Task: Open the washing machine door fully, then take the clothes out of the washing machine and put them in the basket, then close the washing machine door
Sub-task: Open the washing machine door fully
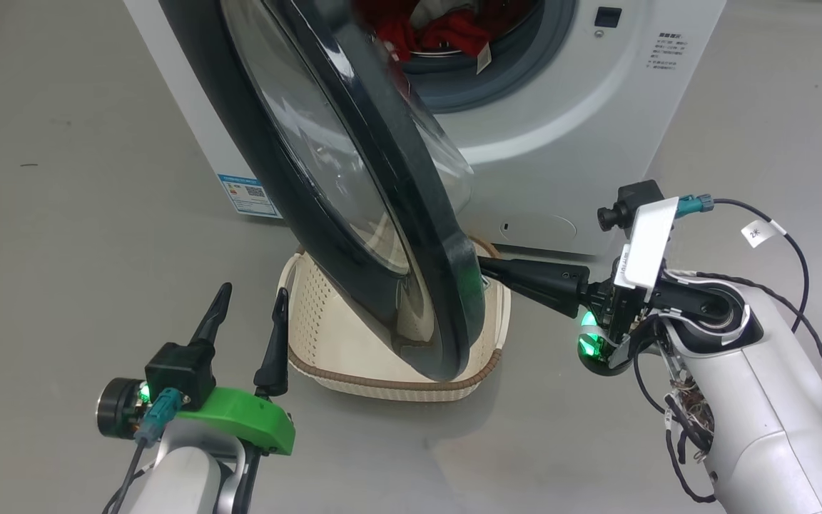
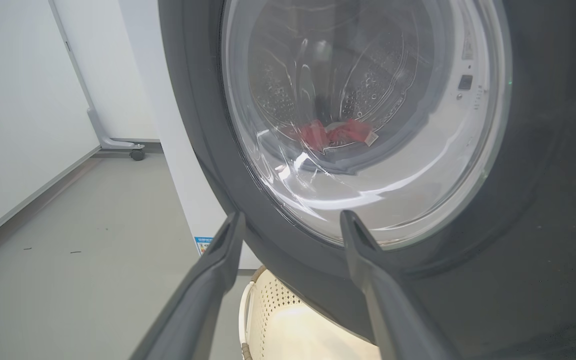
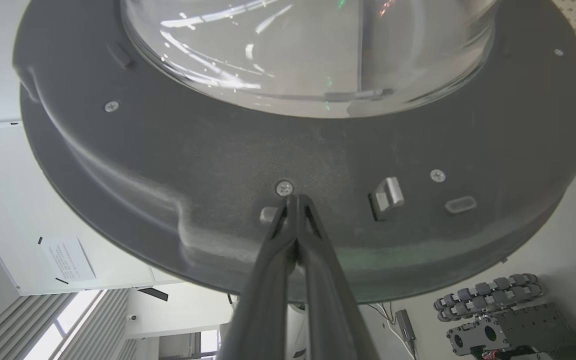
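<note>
Two claws are at the door [image 1: 425, 214], which stands part-way swung out from the washing machine [image 1: 596, 107]. The right claw [image 3: 295, 197] is pinched shut on nothing, pressed against the door's inner face right beside a screw [image 3: 284, 188], with the metal latch [image 3: 387, 196] just off to one side of it. The left claw [image 1: 254, 289] is spread wide and empty, close to the door's outer rim low down; I cannot tell whether it touches. By my reckoning the first step is in hand: getting the door fully open. The red clothes [image 1: 447, 32] lie inside the machine, beyond the right claw and past the door. The basket [image 1: 382, 389] sits under the door's lower edge, between the two claws. Next, I'd say, the right claw needs to push steadily outward along the door's swing without slipping off, while the left claw clears the door's path.
</note>
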Motion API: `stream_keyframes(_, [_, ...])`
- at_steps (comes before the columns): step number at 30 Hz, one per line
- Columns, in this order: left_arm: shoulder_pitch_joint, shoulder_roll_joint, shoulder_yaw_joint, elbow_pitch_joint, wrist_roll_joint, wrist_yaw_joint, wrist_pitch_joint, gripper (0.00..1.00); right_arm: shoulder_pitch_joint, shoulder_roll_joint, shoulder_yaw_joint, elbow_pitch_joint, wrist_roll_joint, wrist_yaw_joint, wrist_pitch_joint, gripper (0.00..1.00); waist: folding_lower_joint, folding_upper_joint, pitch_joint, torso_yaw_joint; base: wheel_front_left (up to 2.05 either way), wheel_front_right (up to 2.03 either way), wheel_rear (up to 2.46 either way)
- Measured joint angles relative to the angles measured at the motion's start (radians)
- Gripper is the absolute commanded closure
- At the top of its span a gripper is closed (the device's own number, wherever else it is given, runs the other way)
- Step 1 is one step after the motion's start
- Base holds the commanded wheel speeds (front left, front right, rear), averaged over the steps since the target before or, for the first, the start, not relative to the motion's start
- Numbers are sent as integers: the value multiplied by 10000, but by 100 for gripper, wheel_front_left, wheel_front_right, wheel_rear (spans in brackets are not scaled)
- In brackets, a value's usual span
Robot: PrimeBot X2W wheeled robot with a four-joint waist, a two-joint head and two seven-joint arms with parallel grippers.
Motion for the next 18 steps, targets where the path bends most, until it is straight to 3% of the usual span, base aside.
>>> stream_keyframes(18, [58, 8, -109, -52, -63, 113, 0, 0, 617, -4, 1110, -658, 782, 0, -535, 100, 0, 0, -65, 973, 0, 0, 0])
